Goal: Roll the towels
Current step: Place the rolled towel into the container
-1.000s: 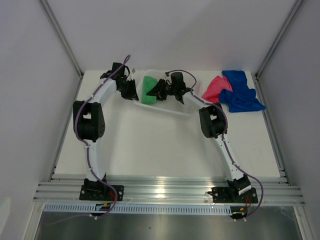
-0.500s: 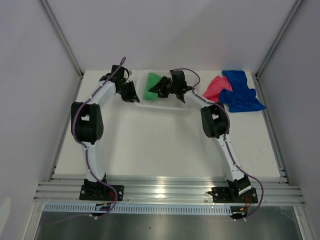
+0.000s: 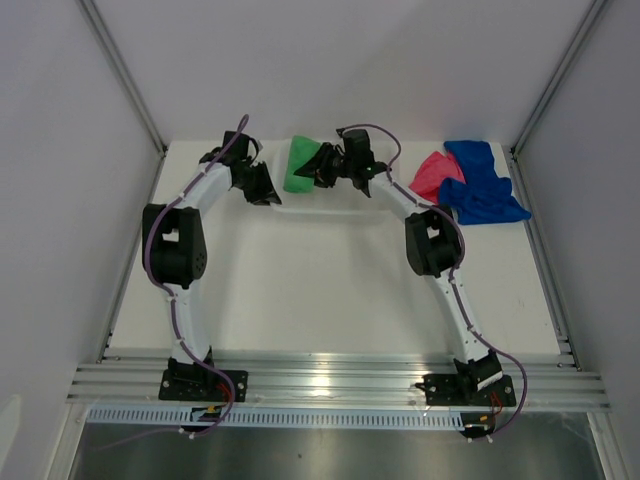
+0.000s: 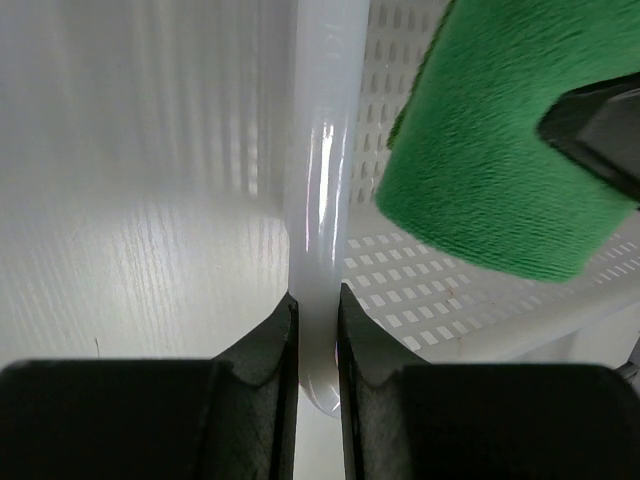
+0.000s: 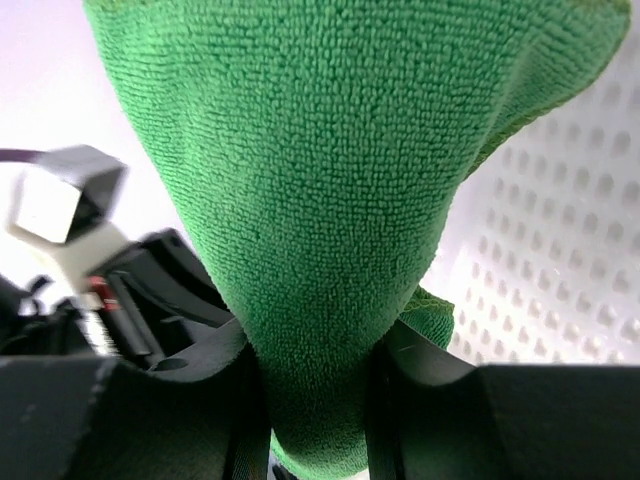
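Observation:
The rolled green towel hangs over the white slotted basket at the back of the table, and my right gripper is shut on it. In the right wrist view the green towel fills the frame, its narrow end pinched in the right gripper. My left gripper is shut on the basket's left rim; the left gripper shows both jaws tight against that rim. The green towel hovers above the basket floor. The pink-red towel and the blue towel lie crumpled at the back right.
The basket's perforated wall stands right behind the green towel. Metal frame posts and side walls close in the table. The table's near edge carries an aluminium rail with both arm bases.
The right gripper has carried the green towel a little up and toward the back. The basket, held by the left gripper, has shifted back and straightened under it.

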You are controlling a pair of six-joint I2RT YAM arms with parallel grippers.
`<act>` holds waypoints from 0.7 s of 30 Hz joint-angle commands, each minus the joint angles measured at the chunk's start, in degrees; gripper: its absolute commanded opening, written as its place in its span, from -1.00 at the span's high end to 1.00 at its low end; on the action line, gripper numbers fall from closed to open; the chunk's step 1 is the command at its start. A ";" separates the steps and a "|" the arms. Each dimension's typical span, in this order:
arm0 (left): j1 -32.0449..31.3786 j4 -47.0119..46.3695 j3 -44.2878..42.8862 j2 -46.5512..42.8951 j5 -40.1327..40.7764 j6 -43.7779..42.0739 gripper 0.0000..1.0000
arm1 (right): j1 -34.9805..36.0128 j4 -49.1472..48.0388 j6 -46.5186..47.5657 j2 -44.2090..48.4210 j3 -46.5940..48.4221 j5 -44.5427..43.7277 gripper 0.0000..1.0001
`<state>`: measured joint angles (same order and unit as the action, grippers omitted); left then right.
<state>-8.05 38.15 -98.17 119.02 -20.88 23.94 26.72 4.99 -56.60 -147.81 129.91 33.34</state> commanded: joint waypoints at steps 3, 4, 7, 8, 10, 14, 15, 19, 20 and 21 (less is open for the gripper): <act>0.58 -0.18 0.87 -2.83 -0.56 2.34 0.99 | 0.53 4.23 1.49 -3.98 2.46 5.59 1.00; 0.58 -0.10 0.70 -2.83 -0.39 2.16 0.99 | 0.61 4.67 1.58 -4.33 2.63 6.20 1.00; 0.58 0.08 0.35 -2.74 -0.12 1.81 0.99 | 0.61 4.32 1.41 -5.47 2.54 6.73 1.00; 0.58 -0.09 0.26 -2.66 -0.12 1.81 0.99 | 0.61 3.89 1.14 -5.91 2.63 7.17 1.00; 0.58 0.08 0.43 -2.74 -0.30 1.81 0.99 | 0.61 3.10 -0.43 -7.40 3.16 8.48 1.00; 0.58 0.08 0.43 -2.74 -0.30 1.81 0.99 | 0.70 5.55 0.96 -8.29 3.60 6.92 0.98; 0.58 0.08 0.52 -2.74 -0.30 1.81 0.99 | 0.61 6.07 1.31 -8.29 3.34 6.48 0.95; 0.67 0.17 0.52 -2.74 -0.30 1.63 0.99 | 0.35 7.92 2.81 -8.20 3.42 4.19 0.75; 0.67 0.26 0.61 -2.66 -0.21 1.63 0.99 | 0.35 8.27 3.68 -8.20 3.60 3.75 0.71; 0.67 0.26 0.61 -2.74 -0.21 1.63 0.99 | 0.44 8.80 4.04 -8.20 3.69 3.14 0.66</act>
<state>-8.05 38.02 -98.02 119.02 -21.30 24.45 26.94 10.33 -55.22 -155.35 131.15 39.20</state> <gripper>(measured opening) 0.187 0.356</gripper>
